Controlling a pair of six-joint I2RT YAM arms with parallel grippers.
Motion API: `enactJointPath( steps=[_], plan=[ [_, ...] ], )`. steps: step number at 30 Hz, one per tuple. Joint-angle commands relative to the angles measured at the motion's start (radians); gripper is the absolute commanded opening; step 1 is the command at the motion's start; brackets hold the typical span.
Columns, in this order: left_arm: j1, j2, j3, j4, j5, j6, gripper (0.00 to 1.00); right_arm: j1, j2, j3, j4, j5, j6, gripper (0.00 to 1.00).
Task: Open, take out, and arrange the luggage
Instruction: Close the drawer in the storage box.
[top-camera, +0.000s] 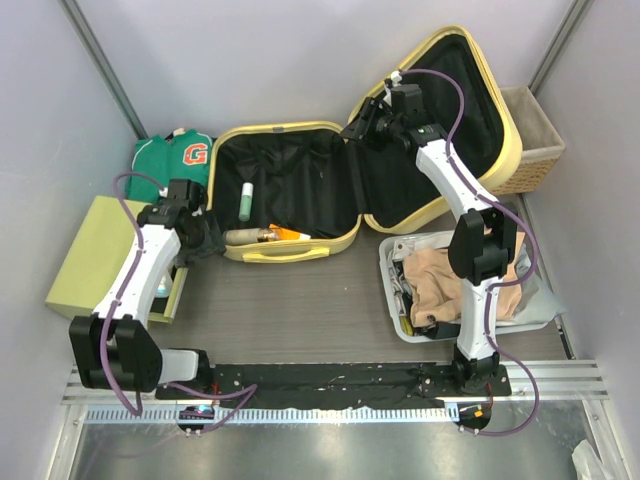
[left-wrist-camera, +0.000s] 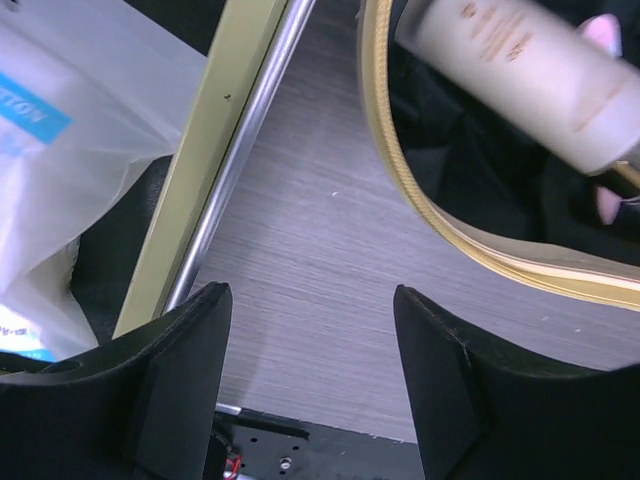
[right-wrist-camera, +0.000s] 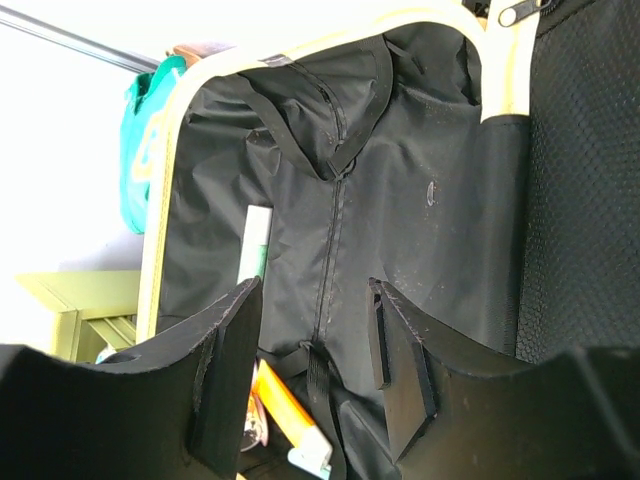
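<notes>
The luggage (top-camera: 300, 165), a pale yellow hard-shell suitcase, lies open, with its lid (top-camera: 455, 120) propped up at the right. In its black-lined base lie a green-and-white tube (top-camera: 245, 200), a beige bottle (top-camera: 250, 236) and an orange tube (top-camera: 291, 234). My left gripper (top-camera: 205, 238) hovers by the suitcase's front left corner. In the left wrist view my left gripper (left-wrist-camera: 310, 292) is open over bare table, beside the suitcase rim (left-wrist-camera: 440, 225). My right gripper (top-camera: 358, 128) hangs over the hinge. In the right wrist view my right gripper (right-wrist-camera: 315, 290) is open and empty above the lining (right-wrist-camera: 400, 200).
A yellow-green box (top-camera: 95, 255) with an open drawer holding a plastic bag (left-wrist-camera: 70, 150) stands at the left. A green shirt (top-camera: 175, 158) lies behind it. A wicker basket (top-camera: 532, 140) sits at the back right. A white bin (top-camera: 395, 295) of clothes is at the front right.
</notes>
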Motion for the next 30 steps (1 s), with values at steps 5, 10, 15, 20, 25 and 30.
enactJointPath(
  steps=[5, 10, 15, 20, 25, 30],
  plan=[
    [0.0, 0.086, -0.035, 0.0, -0.103, 0.03, 0.71, -0.002, -0.061, 0.0, 0.062, -0.018, 0.017, 0.54],
    [0.012, 0.092, -0.07, 0.039, -0.168, -0.001, 0.71, -0.002, -0.072, -0.022, 0.064, -0.013, 0.014, 0.54],
    [0.027, 0.086, -0.049, 0.042, -0.231, -0.001, 0.73, -0.002, -0.108, -0.057, 0.065, 0.005, -0.002, 0.54],
    [0.064, 0.064, -0.039, 0.057, -0.278, 0.047, 0.75, -0.002, -0.121, -0.08, 0.065, 0.004, 0.0, 0.54],
    [0.079, 0.076, -0.033, 0.086, -0.314, 0.094, 0.78, -0.002, -0.133, -0.088, 0.065, 0.004, 0.001, 0.54],
    [0.132, 0.092, -0.035, 0.132, -0.353, 0.145, 0.79, -0.002, -0.141, -0.088, 0.064, 0.007, 0.0, 0.54]
  ],
)
